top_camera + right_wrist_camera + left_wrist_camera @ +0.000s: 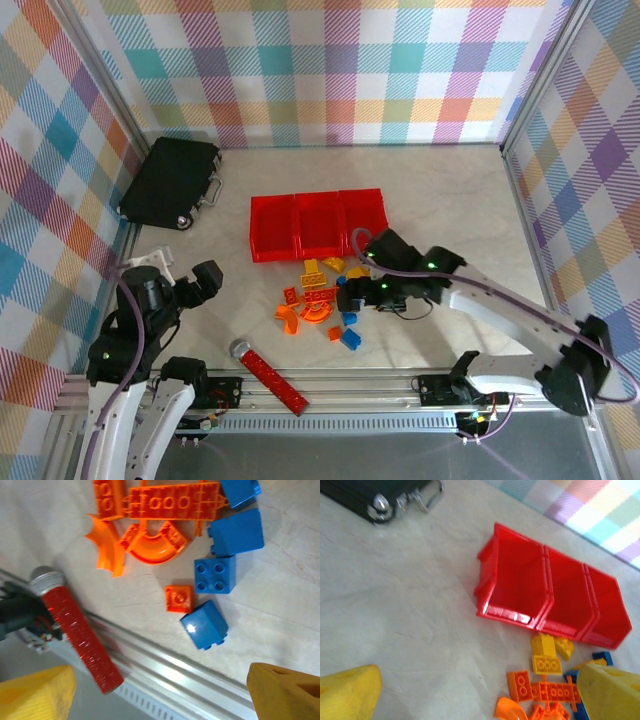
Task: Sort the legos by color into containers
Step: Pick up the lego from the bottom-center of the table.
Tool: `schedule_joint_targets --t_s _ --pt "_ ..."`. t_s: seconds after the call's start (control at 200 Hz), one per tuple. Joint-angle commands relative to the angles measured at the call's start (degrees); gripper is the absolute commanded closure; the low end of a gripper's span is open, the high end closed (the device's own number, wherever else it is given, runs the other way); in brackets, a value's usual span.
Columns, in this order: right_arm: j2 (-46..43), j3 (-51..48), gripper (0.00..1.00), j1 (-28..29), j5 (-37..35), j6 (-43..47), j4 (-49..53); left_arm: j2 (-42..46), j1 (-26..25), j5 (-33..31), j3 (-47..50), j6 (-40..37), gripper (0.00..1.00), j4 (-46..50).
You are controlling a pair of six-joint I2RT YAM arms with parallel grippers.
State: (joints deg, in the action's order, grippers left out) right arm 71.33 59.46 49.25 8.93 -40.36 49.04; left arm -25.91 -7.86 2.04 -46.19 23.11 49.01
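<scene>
The three joined red containers (318,222) stand mid-table, and the ones seen in the left wrist view (550,600) look empty. Just in front of them lies the loose pile of legos (318,300): a yellow brick (546,655), a long orange plate (172,502), an orange arch (152,542), a small orange tile (179,599) and several blue bricks (205,625). My right gripper (345,297) hovers open over the pile's near right side, its fingers (285,690) holding nothing. My left gripper (207,278) is open and empty, left of the pile, with a yellow fingertip (345,695) over bare table.
A black case (170,180) lies at the back left. A long red bar with a silver round end (270,375) rests by the aluminium rail at the table's near edge (200,665). Checkered walls close in three sides.
</scene>
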Motion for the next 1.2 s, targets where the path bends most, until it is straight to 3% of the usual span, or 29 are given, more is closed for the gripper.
schedule_joint_targets --t_s 0.0,0.165,0.52,0.73,0.795,1.195 --pt "5.3 4.4 0.11 1.6 -7.6 -2.1 5.2 -0.8 -1.0 6.5 0.7 -0.7 0.00 -0.4" --pt "13.1 7.7 0.14 4.8 -10.3 -2.2 4.9 -2.6 -1.8 9.3 1.1 -1.3 0.00 -1.2" --pt "25.7 11.8 0.19 6.0 -12.1 -1.9 6.6 -3.4 -3.1 23.0 -0.8 -3.6 0.00 -0.7" --pt "28.3 11.7 0.22 6.0 -12.6 -1.6 5.6 -6.0 -3.2 17.2 -7.3 -6.3 0.00 12.3" --pt "28.8 11.2 0.24 6.0 -12.3 -1.8 4.4 -5.8 -3.1 19.8 -6.9 -7.4 0.00 12.9" --pt "32.0 12.5 0.36 6.2 -11.6 -1.6 4.1 -0.4 -3.1 19.8 -5.8 -7.2 0.00 13.2"
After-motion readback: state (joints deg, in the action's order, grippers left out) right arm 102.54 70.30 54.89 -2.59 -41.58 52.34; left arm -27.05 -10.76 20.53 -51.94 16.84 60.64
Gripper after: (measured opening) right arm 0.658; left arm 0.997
